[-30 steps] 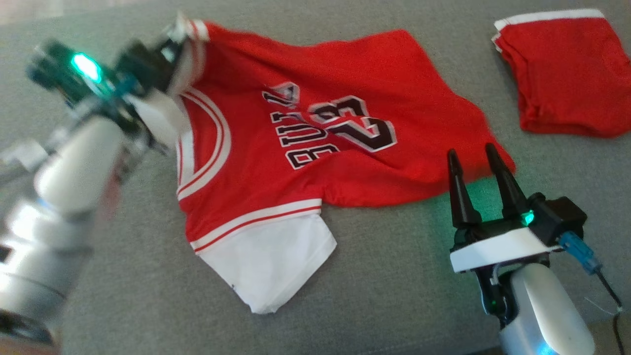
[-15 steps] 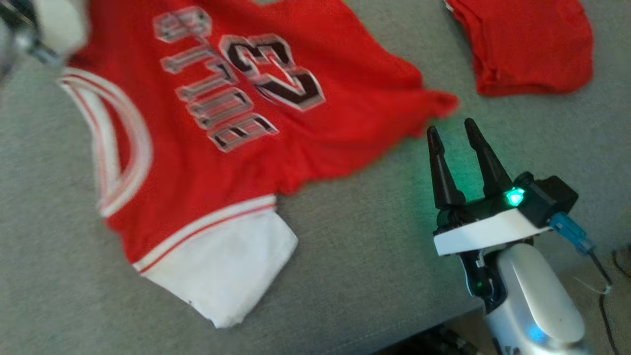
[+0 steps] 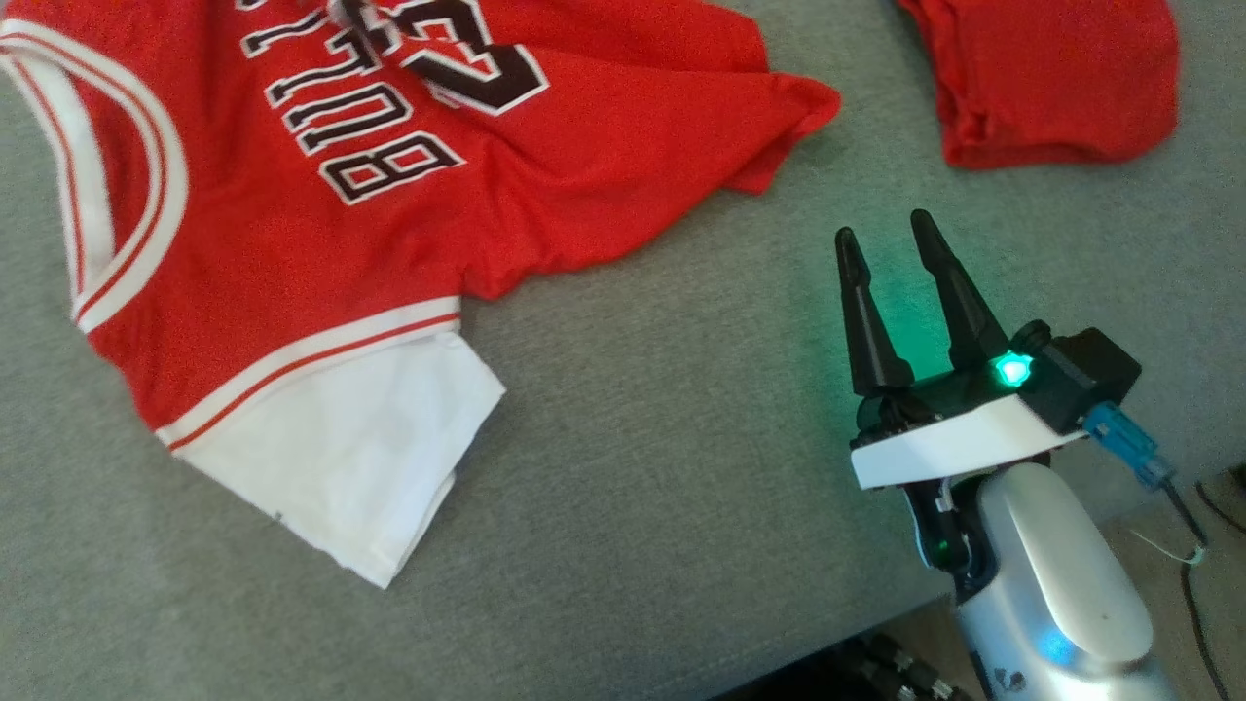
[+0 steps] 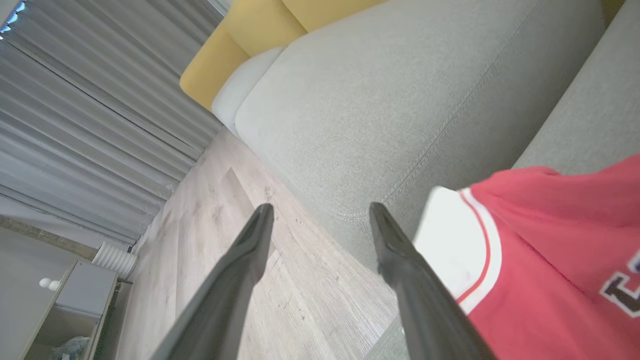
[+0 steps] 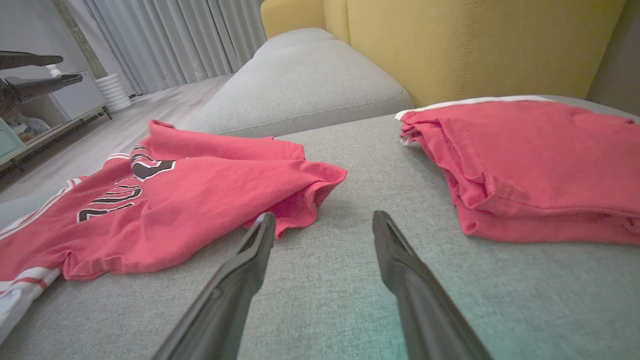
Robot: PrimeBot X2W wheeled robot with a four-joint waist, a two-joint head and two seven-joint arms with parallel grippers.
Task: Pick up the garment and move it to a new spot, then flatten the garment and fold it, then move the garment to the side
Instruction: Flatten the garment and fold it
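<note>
The garment [image 3: 292, 195] is a red jersey with white trim and black lettering, lying rumpled on the grey sofa seat [image 3: 681, 438]. One corner [image 5: 310, 185] of it is folded over. My right gripper [image 3: 881, 226] hovers open and empty to the right of the jersey, apart from it; the right wrist view has its fingertips [image 5: 267, 220] just short of that folded corner. My left gripper [image 4: 321, 207] is open with nothing between its fingers. The jersey's white-banded edge [image 4: 450, 240] lies right beside one of its fingers [image 4: 400, 260], past the seat's edge.
A second red garment [image 3: 1051, 78], folded, lies at the back right of the seat. Yellow back cushions [image 5: 450, 45] rise behind it. The seat's front edge [image 3: 876, 623] runs close under my right arm. Wooden floor [image 4: 225, 260] and a low cabinet [image 4: 65, 300] lie beyond the sofa.
My left gripper has opened and let go of the jersey's shoulder strap. The head camera has swung, so the whole picture has shifted. The right gripper stays open.
</note>
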